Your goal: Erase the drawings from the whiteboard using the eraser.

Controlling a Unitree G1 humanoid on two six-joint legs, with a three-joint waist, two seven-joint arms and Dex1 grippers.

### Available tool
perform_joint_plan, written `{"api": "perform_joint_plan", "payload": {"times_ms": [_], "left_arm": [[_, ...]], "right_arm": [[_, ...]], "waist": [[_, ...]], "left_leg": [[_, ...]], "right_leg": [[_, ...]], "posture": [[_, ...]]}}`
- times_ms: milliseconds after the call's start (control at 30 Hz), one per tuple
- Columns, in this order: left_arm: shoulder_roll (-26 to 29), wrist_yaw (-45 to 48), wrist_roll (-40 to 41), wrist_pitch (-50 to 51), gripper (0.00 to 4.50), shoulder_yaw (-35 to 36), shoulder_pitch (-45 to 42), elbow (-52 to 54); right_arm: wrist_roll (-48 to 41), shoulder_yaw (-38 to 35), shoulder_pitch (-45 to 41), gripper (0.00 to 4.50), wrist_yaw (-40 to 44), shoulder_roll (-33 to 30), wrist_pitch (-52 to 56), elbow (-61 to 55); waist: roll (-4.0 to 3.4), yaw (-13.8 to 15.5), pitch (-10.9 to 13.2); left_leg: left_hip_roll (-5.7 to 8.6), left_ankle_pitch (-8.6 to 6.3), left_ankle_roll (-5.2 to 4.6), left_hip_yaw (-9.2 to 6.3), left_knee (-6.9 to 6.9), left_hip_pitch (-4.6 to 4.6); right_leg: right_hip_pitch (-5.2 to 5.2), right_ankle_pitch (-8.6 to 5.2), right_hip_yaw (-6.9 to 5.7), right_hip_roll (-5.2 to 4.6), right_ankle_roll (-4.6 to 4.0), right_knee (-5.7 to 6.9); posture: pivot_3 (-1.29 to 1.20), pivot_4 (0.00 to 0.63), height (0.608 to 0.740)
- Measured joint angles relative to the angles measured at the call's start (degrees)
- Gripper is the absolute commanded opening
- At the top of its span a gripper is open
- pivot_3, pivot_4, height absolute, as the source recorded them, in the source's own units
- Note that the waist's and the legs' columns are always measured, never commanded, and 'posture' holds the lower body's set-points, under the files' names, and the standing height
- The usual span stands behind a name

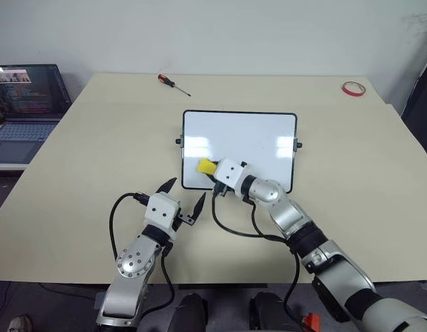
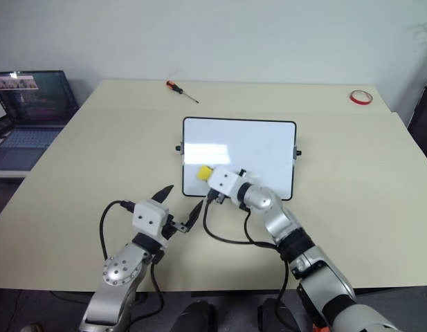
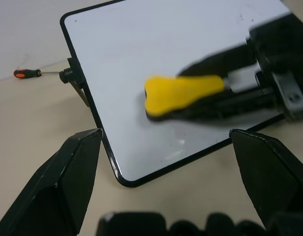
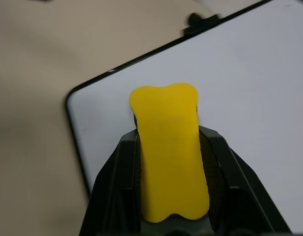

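Yellow oblong eraser point(image 1: 207, 167) is sitting clamped lengthwise in the right tool point(image 1: 214, 172), over the glossy white black-framed whiteboard's point(image 1: 255, 138) near-left corner; left tool point(image 1: 180, 201) is idling open.

Beige table point(image 1: 95, 159), whiteboard point(image 1: 255, 135), screwdriver point(image 1: 173, 84), red tape ring point(image 1: 353, 88)

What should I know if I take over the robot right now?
Right pincer: shut on the eraser, over the whiteboard near its front left corner.
Left pincer: open, holding nothing, just in front of the board.
Done: eraser picked up and brought to the board.
Left: the board looks almost clean; a few tiny specks near one corner may be drawings, too small to tell. Wipe there, then check.
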State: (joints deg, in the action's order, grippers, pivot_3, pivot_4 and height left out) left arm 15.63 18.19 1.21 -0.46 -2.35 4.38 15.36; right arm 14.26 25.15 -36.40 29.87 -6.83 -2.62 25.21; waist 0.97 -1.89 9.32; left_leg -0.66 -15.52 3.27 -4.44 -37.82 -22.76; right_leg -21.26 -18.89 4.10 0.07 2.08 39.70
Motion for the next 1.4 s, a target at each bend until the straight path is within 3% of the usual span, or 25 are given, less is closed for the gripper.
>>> {"api": "perform_joint_plan", "payload": {"times_ms": [233, 433, 567, 1000, 1400], "left_arm": [[-0.07, 0.01, 0.00, -0.05, 4.50, -0.09, 0.78, 0.00], [-0.16, 0.87, 0.11, -0.05, 4.50, -1.02, -1.00, -0.24], [-0.13, 1.53, 0.32, -0.05, 4.50, -1.31, -1.75, -0.31], [0.19, 3.68, 0.65, -0.38, 4.50, -1.74, -2.55, -2.42], [0.05, 3.65, 0.62, -1.02, 4.50, -1.77, -2.46, -2.43]], "right_arm": [[-0.12, -0.13, 0.47, 1.23, 1.72, -1.24, 1.92, -1.40], [-0.10, -5.98, -1.43, 1.23, -6.02, -1.46, 2.10, -1.53], [-0.03, -6.08, -1.07, 1.23, -7.81, -1.45, 2.16, -1.88], [0.67, -1.33, 4.05, 1.23, 0.05, -5.47, 2.99, -7.45], [0.92, -1.43, 1.37, 1.23, -3.34, -3.62, 2.96, -4.50]], "waist": [[0.00, 0.20, 0.00], [0.00, 0.25, 0.00], [0.00, 0.24, 0.00], [-0.02, -0.02, -0.02], [-0.02, -0.02, -0.01]], "left_leg": [[0.05, 0.01, 0.01, -0.07, -0.03, 0.09], [0.09, 0.05, 0.03, -0.11, -0.05, 0.13], [0.10, 0.06, 0.03, -0.11, -0.05, 0.13], [0.08, 0.06, 0.02, -0.06, -0.02, 0.27], [0.08, 0.09, 0.02, -0.09, -0.03, 0.31]], "right_leg": [[0.06, 0.00, -0.03, 0.00, 0.00, 0.16], [0.11, 0.00, -0.06, -0.01, -0.01, 0.22], [0.12, 0.00, -0.05, -0.02, 0.00, 0.22], [0.20, 0.00, -0.02, -0.01, -0.01, 0.23], [0.21, 0.01, -0.03, -0.01, -0.02, 0.27]], "posture": [[0.00, 0.150, 0.740], [0.00, 0.150, 0.740], [0.00, 0.150, 0.740], [0.00, 0.150, 0.740], [0.00, 0.150, 0.740]]}}
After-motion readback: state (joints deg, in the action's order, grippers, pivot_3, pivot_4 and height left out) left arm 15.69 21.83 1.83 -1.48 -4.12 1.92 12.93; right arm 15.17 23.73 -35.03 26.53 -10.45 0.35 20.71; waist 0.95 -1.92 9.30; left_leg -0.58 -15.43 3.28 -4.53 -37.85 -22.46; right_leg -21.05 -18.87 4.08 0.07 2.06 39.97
